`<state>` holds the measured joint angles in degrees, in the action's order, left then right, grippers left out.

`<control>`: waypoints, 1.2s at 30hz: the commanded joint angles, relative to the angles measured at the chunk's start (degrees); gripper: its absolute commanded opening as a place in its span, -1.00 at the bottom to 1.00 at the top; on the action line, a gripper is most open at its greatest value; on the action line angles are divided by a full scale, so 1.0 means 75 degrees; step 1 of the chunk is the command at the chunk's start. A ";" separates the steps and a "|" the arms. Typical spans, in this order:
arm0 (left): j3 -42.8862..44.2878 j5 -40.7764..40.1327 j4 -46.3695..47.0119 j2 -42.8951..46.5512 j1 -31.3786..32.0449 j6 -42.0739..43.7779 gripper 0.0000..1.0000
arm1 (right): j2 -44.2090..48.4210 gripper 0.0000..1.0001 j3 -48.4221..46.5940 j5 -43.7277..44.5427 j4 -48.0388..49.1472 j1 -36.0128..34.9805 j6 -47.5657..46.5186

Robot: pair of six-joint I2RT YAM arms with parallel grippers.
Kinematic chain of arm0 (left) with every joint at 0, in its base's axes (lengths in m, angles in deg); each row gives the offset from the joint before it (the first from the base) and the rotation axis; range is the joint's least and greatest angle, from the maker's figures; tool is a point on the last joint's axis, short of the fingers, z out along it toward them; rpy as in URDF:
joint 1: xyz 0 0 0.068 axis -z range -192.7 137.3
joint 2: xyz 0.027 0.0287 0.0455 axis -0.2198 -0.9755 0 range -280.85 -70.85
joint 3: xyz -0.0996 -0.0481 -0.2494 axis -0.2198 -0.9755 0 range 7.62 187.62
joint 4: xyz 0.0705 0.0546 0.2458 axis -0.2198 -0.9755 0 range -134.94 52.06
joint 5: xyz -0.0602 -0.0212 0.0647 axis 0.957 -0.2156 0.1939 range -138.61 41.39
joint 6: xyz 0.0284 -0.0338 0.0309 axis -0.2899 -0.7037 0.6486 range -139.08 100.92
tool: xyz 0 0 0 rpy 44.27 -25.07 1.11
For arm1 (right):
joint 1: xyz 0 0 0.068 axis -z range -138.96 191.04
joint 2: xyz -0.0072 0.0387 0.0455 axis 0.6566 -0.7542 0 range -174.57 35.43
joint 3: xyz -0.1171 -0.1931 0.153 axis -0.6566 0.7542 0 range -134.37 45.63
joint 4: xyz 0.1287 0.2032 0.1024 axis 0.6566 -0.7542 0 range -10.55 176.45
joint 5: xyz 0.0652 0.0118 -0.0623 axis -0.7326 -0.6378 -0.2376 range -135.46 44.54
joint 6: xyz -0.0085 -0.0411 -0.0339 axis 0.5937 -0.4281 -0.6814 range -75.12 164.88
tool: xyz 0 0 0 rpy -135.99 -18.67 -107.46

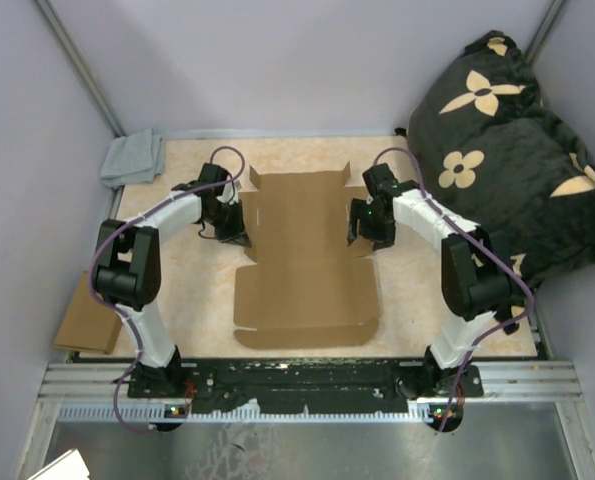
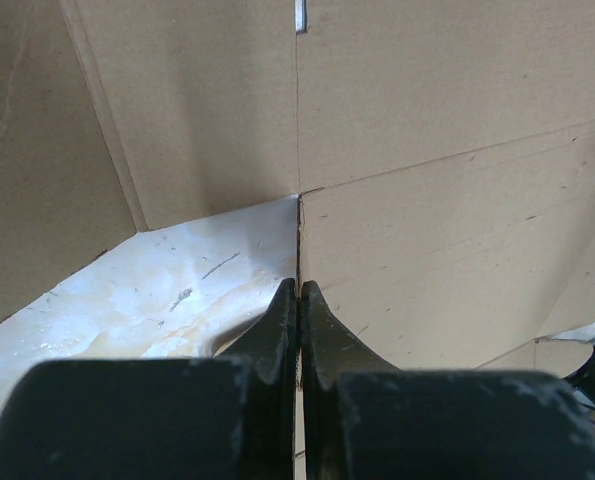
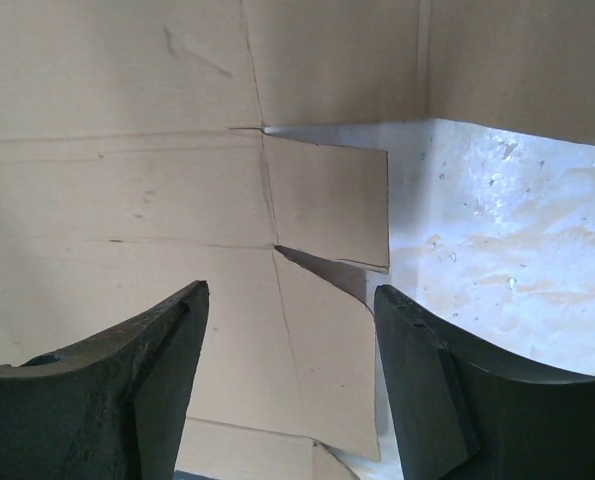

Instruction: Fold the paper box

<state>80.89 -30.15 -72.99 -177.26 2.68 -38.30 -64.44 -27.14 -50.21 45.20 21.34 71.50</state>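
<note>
The paper box (image 1: 302,265) lies unfolded on the table between my two arms, small flaps sticking up at its far corners. My left gripper (image 1: 233,226) is at the box's left side flap. In the left wrist view it (image 2: 299,285) is shut, with a thin cardboard edge of the box (image 2: 447,230) running between the fingertips. My right gripper (image 1: 363,224) is at the box's right side. In the right wrist view it (image 3: 290,290) is open, and its fingers hover over a small side flap of the box (image 3: 127,200), which curls up slightly off the table.
A grey cloth (image 1: 134,158) lies at the far left corner. A smaller plain cardboard rectangle (image 1: 87,315) lies at the table's near left corner. A black cushion with cream flowers (image 1: 517,150) fills the far right. Grey walls enclose the table.
</note>
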 commanded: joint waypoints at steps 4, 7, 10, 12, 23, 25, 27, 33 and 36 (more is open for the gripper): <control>-0.0063 -0.0043 0.0065 -0.0156 0.0035 0.0094 -1.00 | -0.0261 0.34 0.0129 0.0480 0.0174 -0.0057 0.0014; -0.0026 -0.0037 0.0044 -0.0184 0.0027 0.0091 -1.00 | -0.0332 0.34 0.0145 0.0637 0.0179 -0.0056 0.0007; 0.0009 -0.0039 0.0044 -0.0213 0.0025 0.0092 -1.00 | -0.0388 0.35 0.0188 0.0737 0.0285 -0.0038 -0.0016; 0.0036 -0.0031 0.0039 -0.0220 0.0025 0.0091 -1.00 | -0.0425 0.35 0.0252 0.0655 0.0501 -0.0016 -0.0010; 0.0154 0.0023 -0.0040 -0.0255 0.0035 0.0117 -1.00 | -0.0853 -0.14 -0.0293 -0.0313 0.0887 -0.0015 -0.0138; 0.0197 0.0101 -0.0043 -0.0263 0.0035 0.0110 -0.97 | -0.0765 -0.15 -0.0406 -0.0454 0.0832 -0.0040 -0.0178; 0.0247 0.0166 -0.0054 -0.0279 0.0034 0.0093 -0.92 | -0.0705 -0.14 -0.0572 -0.0538 0.0712 -0.0092 -0.0229; 0.0477 0.0281 -0.0195 -0.0278 0.0036 0.0189 -0.68 | -0.0688 -0.06 -0.1051 -0.0605 0.0511 -0.0238 -0.0268; 0.0573 0.0416 -0.0219 -0.0344 0.0045 0.0209 -0.55 | -0.0875 -0.03 -0.1216 -0.0712 0.0492 -0.0284 -0.0277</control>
<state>82.84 -29.04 -73.91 -178.75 2.68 -37.91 -71.66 -32.69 -53.53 48.87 19.79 70.29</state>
